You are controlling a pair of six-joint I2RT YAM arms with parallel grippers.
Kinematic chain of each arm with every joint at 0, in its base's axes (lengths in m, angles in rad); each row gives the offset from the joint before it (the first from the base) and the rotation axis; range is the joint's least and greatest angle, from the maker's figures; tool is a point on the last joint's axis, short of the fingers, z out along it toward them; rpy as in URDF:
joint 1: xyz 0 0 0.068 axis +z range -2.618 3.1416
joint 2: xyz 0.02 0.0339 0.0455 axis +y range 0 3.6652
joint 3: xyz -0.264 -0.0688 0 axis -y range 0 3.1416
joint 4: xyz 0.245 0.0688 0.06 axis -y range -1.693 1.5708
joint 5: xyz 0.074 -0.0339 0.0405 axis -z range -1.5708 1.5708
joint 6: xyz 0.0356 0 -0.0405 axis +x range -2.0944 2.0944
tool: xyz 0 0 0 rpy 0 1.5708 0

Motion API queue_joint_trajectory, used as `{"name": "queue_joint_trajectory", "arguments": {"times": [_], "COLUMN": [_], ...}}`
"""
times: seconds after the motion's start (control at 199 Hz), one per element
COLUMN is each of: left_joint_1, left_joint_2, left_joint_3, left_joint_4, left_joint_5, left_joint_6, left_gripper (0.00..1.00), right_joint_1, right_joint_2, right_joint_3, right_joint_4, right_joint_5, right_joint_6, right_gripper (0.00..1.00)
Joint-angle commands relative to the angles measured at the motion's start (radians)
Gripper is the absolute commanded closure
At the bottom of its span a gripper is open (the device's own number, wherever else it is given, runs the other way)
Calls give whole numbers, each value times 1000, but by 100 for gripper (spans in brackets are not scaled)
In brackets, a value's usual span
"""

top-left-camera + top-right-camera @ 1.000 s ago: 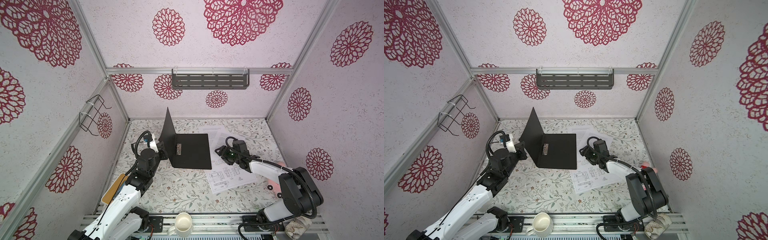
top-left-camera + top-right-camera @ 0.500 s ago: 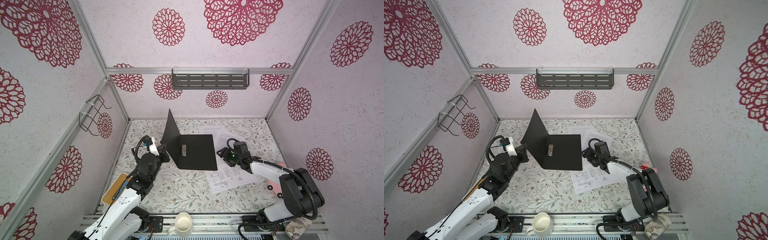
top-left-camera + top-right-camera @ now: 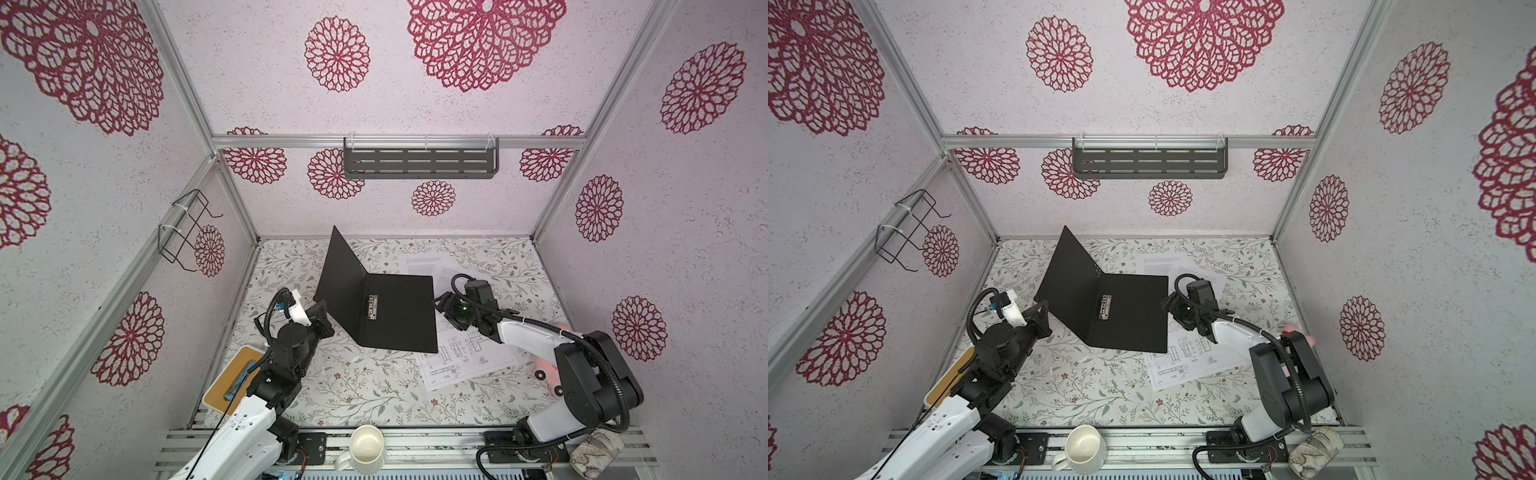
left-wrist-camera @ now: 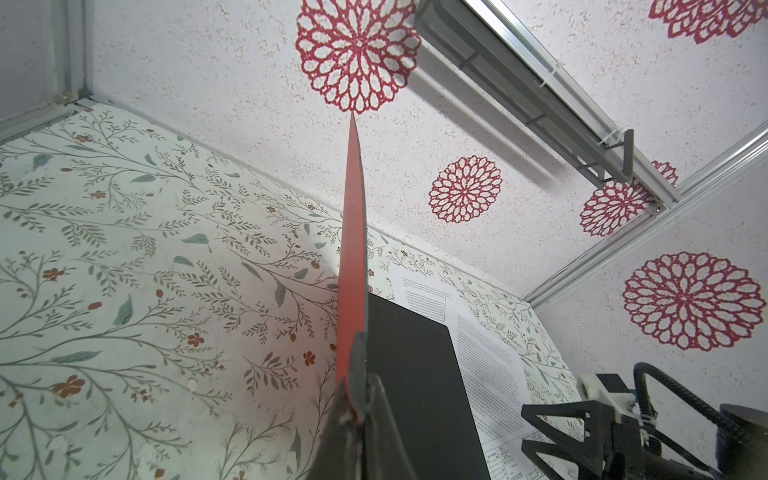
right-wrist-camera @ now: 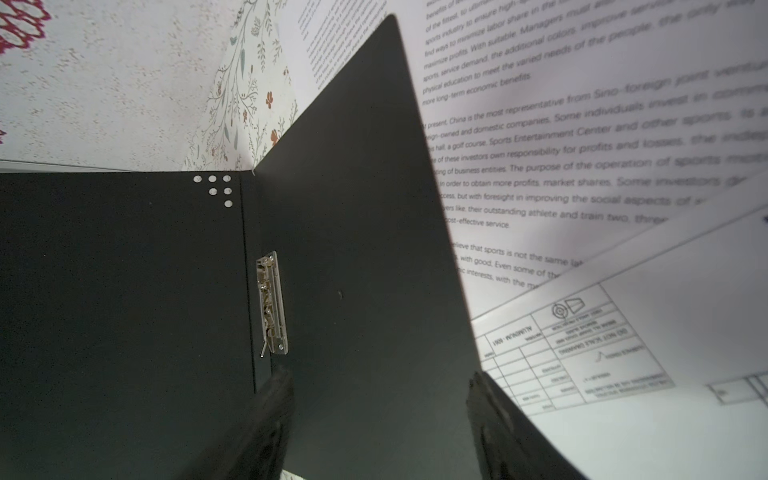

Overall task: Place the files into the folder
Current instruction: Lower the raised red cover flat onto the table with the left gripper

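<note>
My left claw (image 4: 359, 390) was pressed together on the edge of the folder (image 3: 395, 316), pinching its red-backed cover (image 3: 338, 274) and holding it tilted up off the surface (image 3: 353, 386) so that the black inside lay bare. My right claw (image 5: 376, 386) was spread and empty, low over the free edge of the flat half, with the metal clip (image 5: 272, 303) straight ahead of its tips. The files lay beside and beneath that claw: the drawing sheet (image 3: 465, 361) nearest and the text sheets (image 3: 424, 266) beyond, with the folder's edge overlapping them. I judged that the left pinch had to stay steady and the cover wide. The right claw then needed to drop onto one sheet's exposed part and drag it clear, because flat paper resists pinching.
</note>
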Motion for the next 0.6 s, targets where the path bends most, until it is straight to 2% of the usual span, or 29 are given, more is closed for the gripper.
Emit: {"name": "queue_joint_trajectory", "arguments": {"times": [0.0,0.131,0.251,0.362,0.432,0.598], "left_joint_1": [-9,-9,-9,-9,-8,-9], "left_joint_2": [-24,-51,-83,-113,-125,-127], "left_joint_3": [-8,-15,-21,-26,-23,31], "left_joint_4": [-42,-121,-196,-253,-305,-437], "left_joint_5": [-38,-61,-96,-117,-143,-190], "left_joint_6": [-98,-138,-157,-173,-195,-190], "left_gripper": [100,96,84,69,54,34], "right_joint_1": [5,4,4,4,4,4], "right_joint_2": [20,36,46,54,59,59], "right_joint_3": [31,40,42,43,46,48], "right_joint_4": [2,-5,-3,-3,-4,-5], "right_joint_5": [8,8,8,7,7,8], "right_joint_6": [-6,-7,-2,2,5,11], "right_gripper": [31,31,31,31,31,30]}}
